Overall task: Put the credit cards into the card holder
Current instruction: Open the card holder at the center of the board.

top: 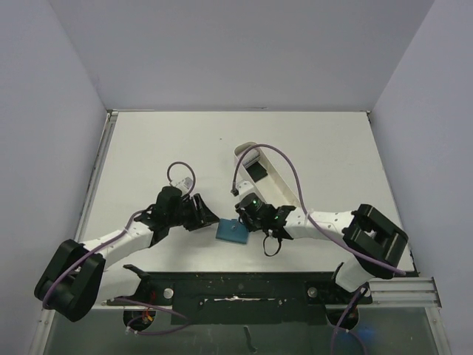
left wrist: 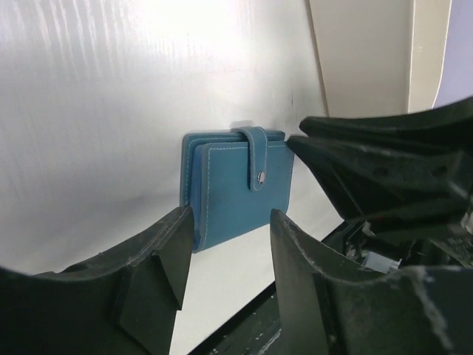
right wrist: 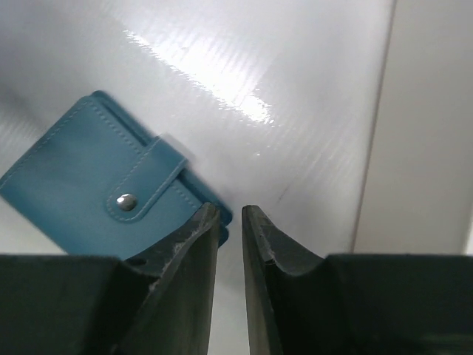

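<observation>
Card holder (top: 231, 232) lying snapped shut between the two grippers
Left gripper (top: 207, 220) is standing with fingers spread just left of it; right gripper (right wrist: 230, 222) is sitting with fingers barely parted at its right edge, pinching nothing.

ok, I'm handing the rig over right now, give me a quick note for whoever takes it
Left gripper: jaws apart, empty, low over the table, facing the card holder.
Right gripper: jaws barely apart, empty, at the holder's opposite edge.
Card holder: flat on the table between the arms, closed, strap snapped.
Cards: one dark card seems to lie in the white tray; a lighter grey one seems to lie beside it.
Done: nothing that shows. Left: open the holder, fetch cards, slot them in.
</observation>
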### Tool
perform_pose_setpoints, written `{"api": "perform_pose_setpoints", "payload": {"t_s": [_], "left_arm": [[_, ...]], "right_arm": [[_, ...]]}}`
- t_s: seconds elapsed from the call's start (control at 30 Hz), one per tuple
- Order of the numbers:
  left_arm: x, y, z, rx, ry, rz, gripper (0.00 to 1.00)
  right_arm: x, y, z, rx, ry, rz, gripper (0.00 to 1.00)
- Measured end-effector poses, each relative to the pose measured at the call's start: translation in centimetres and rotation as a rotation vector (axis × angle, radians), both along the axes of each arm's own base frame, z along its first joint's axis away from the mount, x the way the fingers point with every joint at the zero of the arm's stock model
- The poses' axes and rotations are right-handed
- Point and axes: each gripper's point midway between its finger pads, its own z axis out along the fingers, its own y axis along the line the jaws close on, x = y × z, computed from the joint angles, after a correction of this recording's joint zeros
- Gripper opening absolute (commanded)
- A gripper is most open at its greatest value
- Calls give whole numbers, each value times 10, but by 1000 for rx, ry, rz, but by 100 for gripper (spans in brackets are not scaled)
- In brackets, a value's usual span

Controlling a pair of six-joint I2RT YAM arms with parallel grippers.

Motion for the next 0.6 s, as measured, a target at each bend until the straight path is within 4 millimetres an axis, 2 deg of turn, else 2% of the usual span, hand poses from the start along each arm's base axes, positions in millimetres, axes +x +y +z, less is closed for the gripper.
{"api": "perform_pose_setpoints", "payload": {"t_s": [0.13, 0.27, 0.6], "left_arm": [[-10, 2, -5, -43, 45, 49, 46], [-27, 7, -20, -44, 123, 79, 49], [-44, 12, -29, -69, 178, 126, 52]], "right_arm": [[8, -10, -13, -34, 15, -54, 19], [12, -2, -19, -51, 20, -65, 18], [-14, 19, -21, 21, 74, -71, 19]]}}
